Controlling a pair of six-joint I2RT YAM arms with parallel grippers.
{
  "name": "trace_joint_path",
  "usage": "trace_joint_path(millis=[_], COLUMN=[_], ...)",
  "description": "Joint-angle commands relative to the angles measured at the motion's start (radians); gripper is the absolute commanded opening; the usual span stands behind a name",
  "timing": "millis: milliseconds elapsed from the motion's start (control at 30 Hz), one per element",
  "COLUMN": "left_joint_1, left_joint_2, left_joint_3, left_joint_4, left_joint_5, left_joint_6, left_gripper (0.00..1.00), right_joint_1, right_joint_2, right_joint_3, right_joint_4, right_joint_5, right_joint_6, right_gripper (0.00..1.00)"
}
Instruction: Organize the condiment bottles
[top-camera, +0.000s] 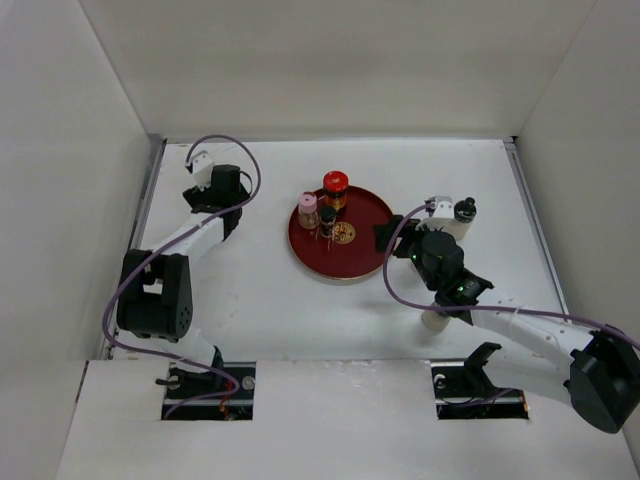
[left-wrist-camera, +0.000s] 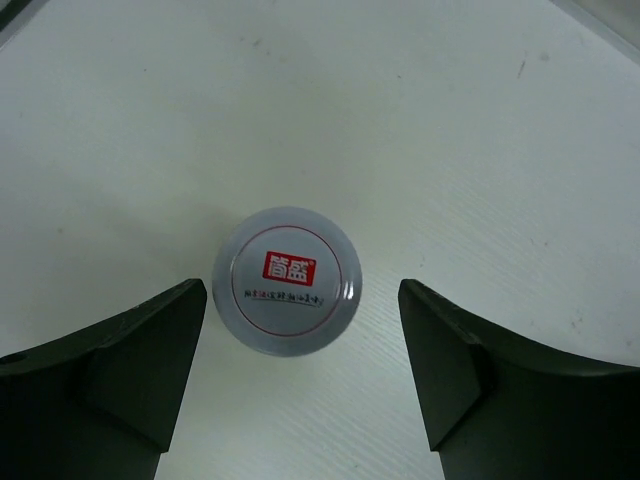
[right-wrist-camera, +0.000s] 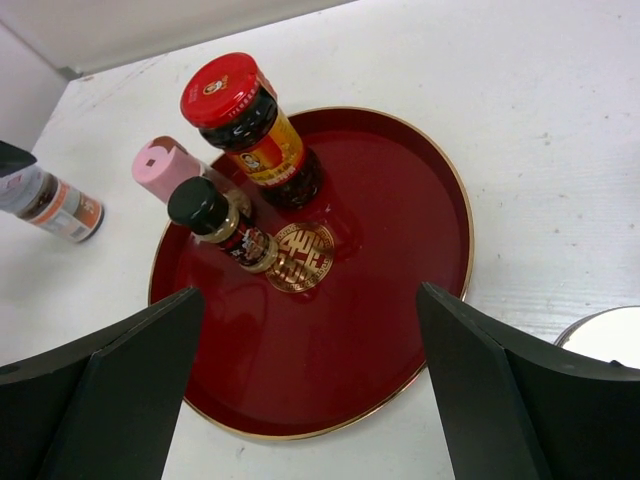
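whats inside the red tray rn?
Three bottles on the tray: red-capped jar, pink-capped shaker, black-capped bottle, clustered beside the gold emblem. In the wrist view, the black-capped bottle covers the shaker's lower body.

Bright, even, diffuse light fills the white enclosure, and shadows under the arms (top-camera: 190, 238) are faint and short. The tray (right-wrist-camera: 400, 250) carries a soft sheen and mirrors the jars (right-wrist-camera: 262, 150). Wrist views bow at the edges. The near fingers (left-wrist-camera: 110, 370) look soft, perhaps out of focus.
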Motion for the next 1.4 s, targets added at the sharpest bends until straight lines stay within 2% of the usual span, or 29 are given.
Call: trace_joint_path(millis=[0,133,233,433,567,800,933,1000,1033,1100,1167,1267,1367], left_joint_1=[0.028,0.034,0.035,0.035,0.019,-0.159,-0.294,-0.369,-0.398,-0.454,-0.501,-0.531,-0.535], left_joint_2=[0.012,0.032,0.056,0.063,-0.037,-0.322,-0.385,-0.384,-0.376,-0.359,-0.341,-0.303,-0.258], left_joint_3=[0.043,0.042,0.06,0.051,-0.003,-0.103,-0.123,-0.123,-0.123,-0.113,-0.113,-0.124,-0.124], left_joint_4=[0.012,0.024,0.03,0.041,0.058,0.038,-0.009,-0.01,-0.006,0.0,0.036,0.121,0.184], left_joint_5=[-0.008,-0.005,0.006,0.021,0.012,0.007,0.019,0.013,0.019,0.019,0.016,0.021,0.041], left_joint_6=[-0.017,-0.017,-0.012,-0.018,-0.018,-0.01,-0.02,-0.021,-0.021,-0.024,-0.026,-0.02,0.0], left_gripper=[0.76,0.75,0.7,0.45,0.33,0.3,0.3,0.3,0.3,0.3,0.3,0.3,0.3], right_joint_1=[0.008,0.008,0.008,0.01,0.01,0.01,0.01,0.01,0.01,0.01,0.01,0.013,0.027], right_joint_2=[-0.013,-0.004,0.002,-0.001,-0.001,-0.006,-0.018,-0.032,-0.041,-0.065,-0.085,-0.104,-0.113], right_joint_3=[0.037,0.04,0.042,0.04,0.04,0.039,0.037,0.034,0.033,0.028,0.031,0.04,0.019], right_joint_4=[0.04,0.04,0.04,0.041,0.041,0.041,0.038,0.041,0.043,0.049,0.037,0.003,-0.005], right_joint_5=[-0.016,-0.016,-0.018,-0.018,-0.016,-0.016,-0.013,-0.011,-0.011,-0.004,0.007,0.021,0.051], right_joint_6=[0.005,0.003,0.003,0.003,0.003,0.003,0.003,0.002,0.002,0.005,0.009,0.011,0.031], right_gripper=[0.94,0.94,0.94,0.95,0.96,0.96,0.94,0.87,0.79,0.51,0.36,0.33,0.38])
